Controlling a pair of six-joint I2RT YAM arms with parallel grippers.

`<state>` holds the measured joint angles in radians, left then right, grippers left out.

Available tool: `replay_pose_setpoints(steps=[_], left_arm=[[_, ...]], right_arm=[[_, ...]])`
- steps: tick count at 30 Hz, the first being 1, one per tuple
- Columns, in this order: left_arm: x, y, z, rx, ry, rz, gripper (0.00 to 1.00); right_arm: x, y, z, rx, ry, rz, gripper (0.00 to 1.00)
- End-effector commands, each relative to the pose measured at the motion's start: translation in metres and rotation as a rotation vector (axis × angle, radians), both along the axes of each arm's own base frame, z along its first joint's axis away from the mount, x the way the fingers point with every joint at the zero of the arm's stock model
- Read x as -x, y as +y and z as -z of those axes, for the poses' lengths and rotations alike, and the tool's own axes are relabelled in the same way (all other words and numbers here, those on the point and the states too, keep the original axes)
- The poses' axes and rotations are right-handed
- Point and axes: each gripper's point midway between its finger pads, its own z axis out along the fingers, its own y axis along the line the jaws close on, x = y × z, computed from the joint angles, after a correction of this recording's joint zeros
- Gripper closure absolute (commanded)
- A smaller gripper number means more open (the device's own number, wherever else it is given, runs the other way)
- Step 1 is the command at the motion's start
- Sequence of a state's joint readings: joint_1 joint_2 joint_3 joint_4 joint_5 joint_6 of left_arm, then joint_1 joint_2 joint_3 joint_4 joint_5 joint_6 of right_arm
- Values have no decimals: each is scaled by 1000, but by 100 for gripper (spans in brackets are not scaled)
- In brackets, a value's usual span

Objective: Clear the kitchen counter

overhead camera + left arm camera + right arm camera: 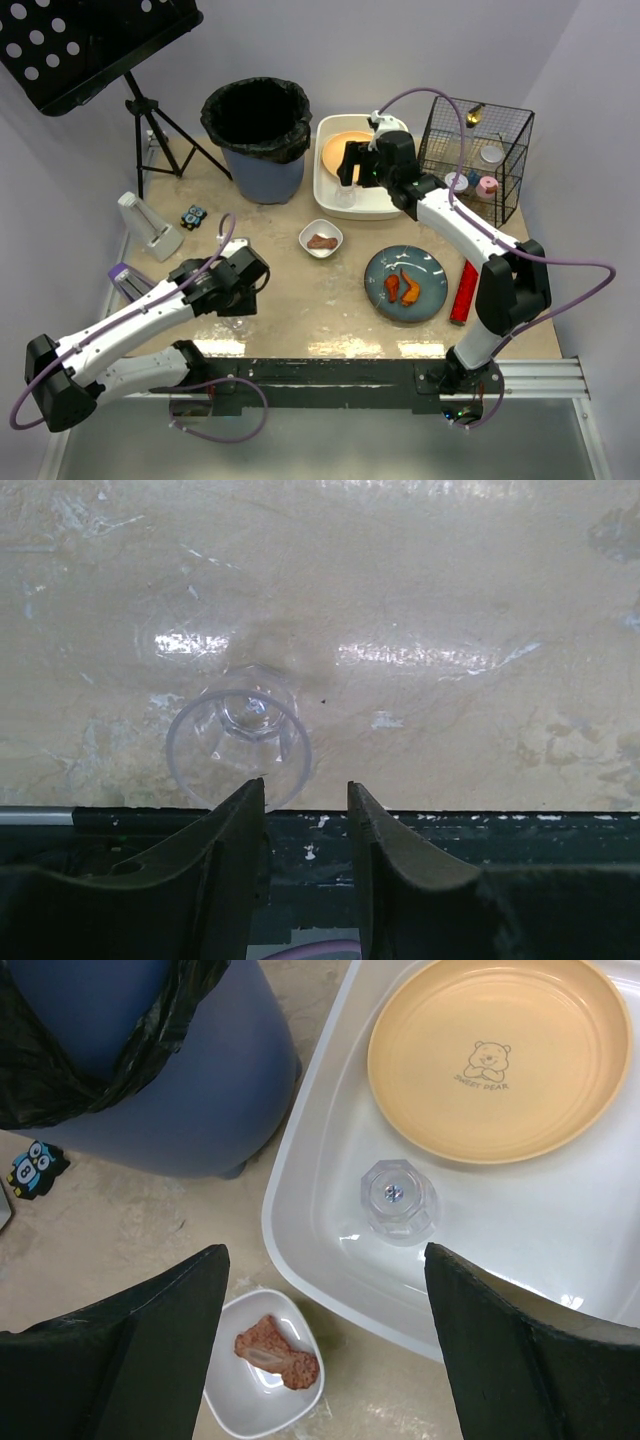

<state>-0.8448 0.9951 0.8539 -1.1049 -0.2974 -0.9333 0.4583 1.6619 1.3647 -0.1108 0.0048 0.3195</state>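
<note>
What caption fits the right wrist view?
Open right gripper above a white tub holding a yellow plate and clear glass.

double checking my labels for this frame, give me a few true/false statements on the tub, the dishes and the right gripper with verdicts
1. The orange plate lies in the white tub. True.
2. The right gripper is clamped on the clear glass. False: its jaws stand wide open above the tub, and the glass sits free inside the tub beside the plate.
3. The small white dish holds a piece of food. True.
4. The blue plate is bare. False: two orange-brown food pieces lie on it.
5. The bin is lined with a black bag. True.
</note>
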Motion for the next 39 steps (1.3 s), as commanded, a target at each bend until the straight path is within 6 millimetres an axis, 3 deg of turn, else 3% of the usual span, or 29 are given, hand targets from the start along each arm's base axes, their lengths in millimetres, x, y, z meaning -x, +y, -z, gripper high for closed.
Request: replay_pose_setpoints(steps=[1,14,18,24,25,28,31,35,37,39], left_arm=[[3,7,17,-42,18,-14,57],[-4,7,45,-90,17,-1,59],[-7,5,46,-101,19,12,71],[-10,1,44,-84,5,20,100],[-12,-1,41,-78,-2,24,100],[-29,-14,17,-42,-74,44,100],[-60,-40,-38,63,-233,90,100],[-88,-73,-104,265,-468,192,100],[-97,-78,-123,331,-540,228,100],[-109,-80,-137,383,-595,243,100]], right_arm=[[1,2,-21,-30,-57,-22,17],[1,0,-15,-16,-44,-16,17],[2,-1,-13,-13,-40,-12,17],[3,-1,-19,-31,-49,-8,17],[3,-2,-22,-37,-55,-4,17],[5,-5,-37,-69,-87,10,17],[9,-10,-54,-118,-121,3,16],[31,-17,-81,-328,-143,-168,14],[43,-19,-92,-395,-184,-242,14],[56,-14,-88,-435,-171,-332,13]])
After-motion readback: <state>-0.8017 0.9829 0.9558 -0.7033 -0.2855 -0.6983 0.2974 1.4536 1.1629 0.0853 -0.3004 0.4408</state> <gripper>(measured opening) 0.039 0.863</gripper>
